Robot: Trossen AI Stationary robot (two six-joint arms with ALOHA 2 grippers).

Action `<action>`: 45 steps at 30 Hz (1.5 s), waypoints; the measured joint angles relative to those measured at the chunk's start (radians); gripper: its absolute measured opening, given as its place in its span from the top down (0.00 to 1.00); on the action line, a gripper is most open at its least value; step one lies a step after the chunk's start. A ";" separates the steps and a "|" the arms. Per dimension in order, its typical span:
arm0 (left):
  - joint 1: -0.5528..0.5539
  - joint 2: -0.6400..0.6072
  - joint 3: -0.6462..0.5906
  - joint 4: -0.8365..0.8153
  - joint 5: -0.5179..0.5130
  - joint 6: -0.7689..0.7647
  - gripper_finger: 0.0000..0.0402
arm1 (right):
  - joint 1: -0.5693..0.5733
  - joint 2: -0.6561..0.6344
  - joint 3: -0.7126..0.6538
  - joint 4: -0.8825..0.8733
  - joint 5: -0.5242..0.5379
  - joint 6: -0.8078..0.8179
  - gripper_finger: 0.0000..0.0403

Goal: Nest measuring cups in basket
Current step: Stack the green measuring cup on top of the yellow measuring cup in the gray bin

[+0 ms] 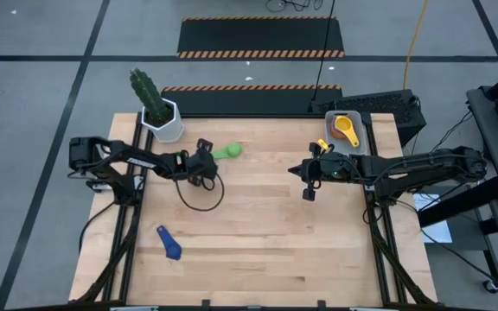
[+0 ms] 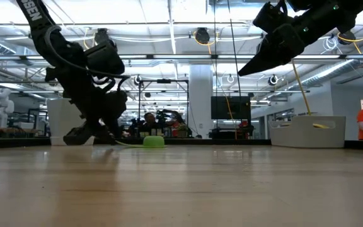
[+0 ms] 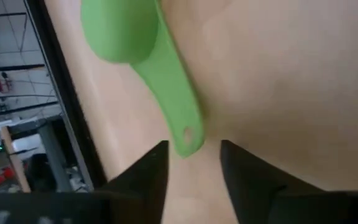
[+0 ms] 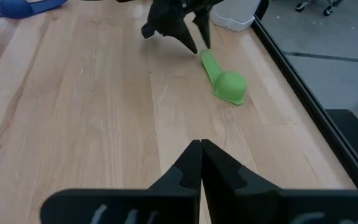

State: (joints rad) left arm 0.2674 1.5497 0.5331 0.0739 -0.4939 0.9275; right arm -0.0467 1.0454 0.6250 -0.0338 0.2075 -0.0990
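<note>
Four cameras watch my worktop (image 1: 258, 250).

One hangs overhead, looking straight down; one sits at worktop level, facing the room behind. My left wrist camera looks close at the green cup (image 3: 143, 56); my right wrist camera sees that same cup (image 4: 225, 79) from farther off.

Open left gripper (image 3: 193, 165) straddles the green cup's handle (image 3: 178, 112) end.

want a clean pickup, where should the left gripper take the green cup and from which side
By the flat handle, near its end. The green cup lies bowl down on the table, handle flat and pointing at the left gripper, whose open fingers already flank the tip. The round bowl is probably too wide and slippery. Come from the handle end, fingers closing across its thin width.
</note>
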 joint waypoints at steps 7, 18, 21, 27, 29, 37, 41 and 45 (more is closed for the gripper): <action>0.062 0.000 0.000 0.036 0.025 0.183 0.56 | 0.000 0.000 0.000 0.000 0.000 -0.002 1.00; 0.120 0.014 0.000 0.066 0.157 0.278 0.75 | 0.000 0.000 0.000 0.000 0.000 -0.012 1.00; 0.120 0.031 0.000 0.105 0.157 0.275 0.78 | 0.000 0.000 0.000 0.000 0.000 -0.014 1.00; 0.120 0.082 0.000 0.171 0.189 0.264 0.85 | 0.000 0.000 0.000 0.000 0.000 -0.014 1.00; 0.119 0.094 0.002 0.191 0.199 0.251 0.90 | 0.000 0.000 0.000 0.000 0.000 -0.014 1.00; 0.079 0.086 -0.004 0.366 0.167 0.101 0.98 | 0.000 0.000 0.000 0.001 0.001 -0.014 1.00; 0.039 0.066 -0.002 0.533 0.134 0.012 0.98 | 0.000 0.000 0.000 0.002 0.001 -0.014 1.00; 0.016 0.041 -0.002 0.671 0.134 -0.165 0.98 | 0.000 0.000 0.000 0.007 0.007 -0.014 1.00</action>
State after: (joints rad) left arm 0.2836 1.5905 0.5312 0.7451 -0.3604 0.7630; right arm -0.0467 1.0454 0.6247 -0.0270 0.2141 -0.1131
